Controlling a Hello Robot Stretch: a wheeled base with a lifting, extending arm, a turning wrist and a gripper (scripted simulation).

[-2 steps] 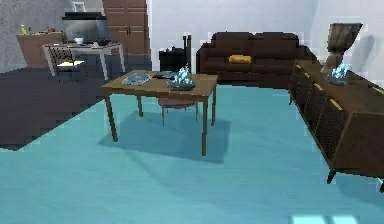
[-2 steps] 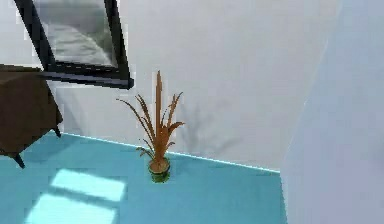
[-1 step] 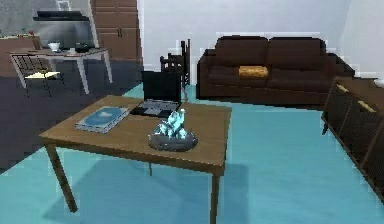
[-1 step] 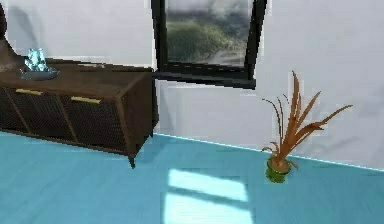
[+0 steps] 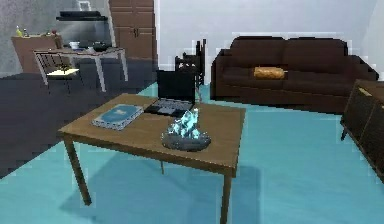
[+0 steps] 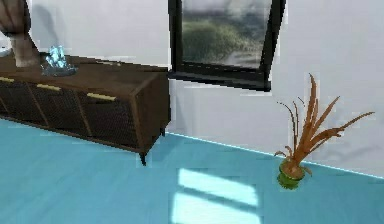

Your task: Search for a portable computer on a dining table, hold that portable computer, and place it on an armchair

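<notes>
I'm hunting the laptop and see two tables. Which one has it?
The near wooden table, in the foreground: the dark laptop stands at its far edge, beside a blue-covered book. The pale far table holds small dark bowls.

Ahead I see a teal floor under a wooden table at lower centre, and a dark brown sofa against a white wall at upper right. My side feed shows a dark sideboard at left, a black-framed window at top centre, a potted plant at right and a sunlight patch at the bottom.
</notes>
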